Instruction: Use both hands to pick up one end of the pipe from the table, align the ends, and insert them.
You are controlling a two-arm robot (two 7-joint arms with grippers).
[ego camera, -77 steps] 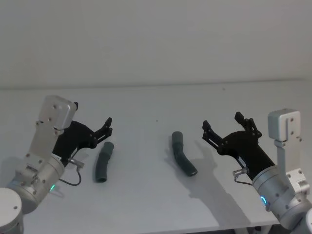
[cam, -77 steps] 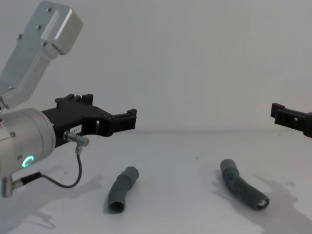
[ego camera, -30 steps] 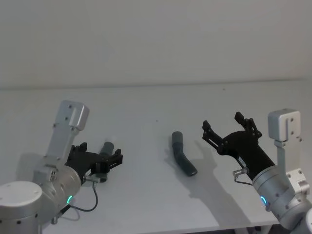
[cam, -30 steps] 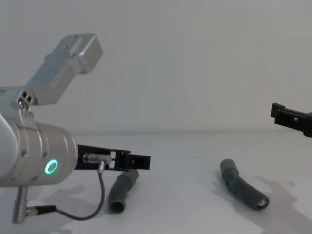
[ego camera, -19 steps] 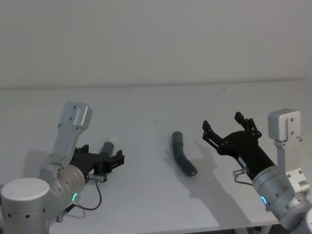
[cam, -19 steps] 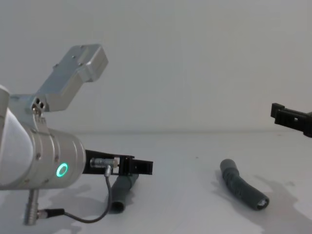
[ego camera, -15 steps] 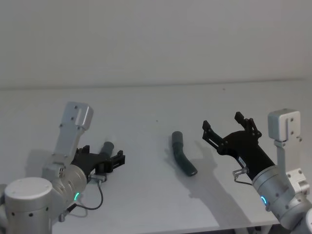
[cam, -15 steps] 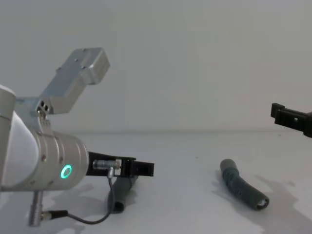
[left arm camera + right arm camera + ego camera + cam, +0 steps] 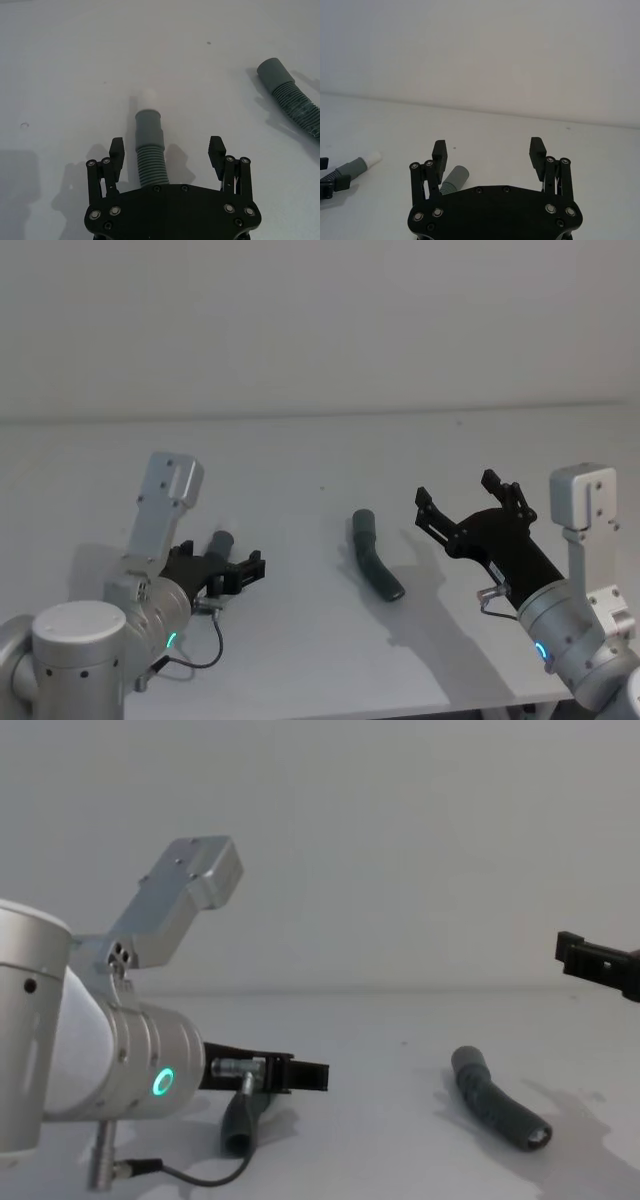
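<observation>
Two dark grey corrugated pieces of the pipe lie on the table (image 9: 300, 455). The left piece (image 9: 151, 161) has a smooth cuff end (image 9: 149, 127) with a whitish tip (image 9: 148, 95). My left gripper (image 9: 167, 150) is open and low over this piece, its fingers on either side of the corrugated part without touching it. In the head view the left gripper (image 9: 240, 568) covers most of that piece (image 9: 221, 539). The right piece (image 9: 375, 558) lies curved at the table's middle. My right gripper (image 9: 468, 503) hangs open above the table, to the right of that piece.
The table runs back to a plain pale wall. A thin black cable (image 9: 190, 1178) loops under the left wrist. The chest view shows the right piece (image 9: 495, 1105) lying alone, with bare table between the two pieces.
The left arm has dropped and slid forward and rightward along the left piece, which lies between its open fingers. The right arm and both pipe pieces have not moved.
</observation>
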